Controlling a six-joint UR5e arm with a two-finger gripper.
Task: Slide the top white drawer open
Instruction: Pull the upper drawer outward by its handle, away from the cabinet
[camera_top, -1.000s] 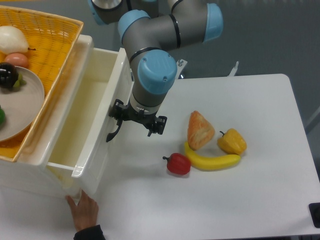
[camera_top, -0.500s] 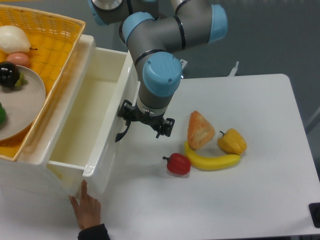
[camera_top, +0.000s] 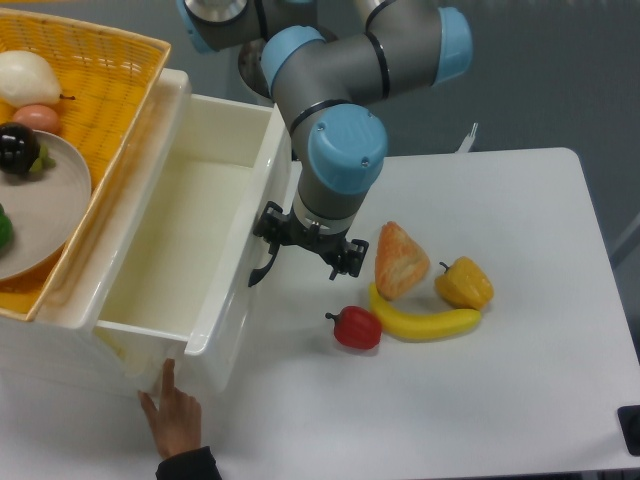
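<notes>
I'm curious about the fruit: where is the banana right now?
The banana lies on the white table, right of centre, between the red pepper and yellow pepper, just below the bread piece.

My gripper (camera_top: 306, 247) sits mid-frame at the top white drawer (camera_top: 190, 250); basket (camera_top: 110, 110) upper left, fruit (camera_top: 425, 290) right, hand (camera_top: 172, 420) below.

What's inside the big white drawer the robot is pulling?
The top white drawer looks empty: only its bare white floor shows. The part under the yellow basket is hidden.

red pepper (camera_top: 356, 328) | banana (camera_top: 425, 323) | yellow pepper (camera_top: 465, 283) | bread (camera_top: 400, 260) | basket (camera_top: 110, 100)
</notes>
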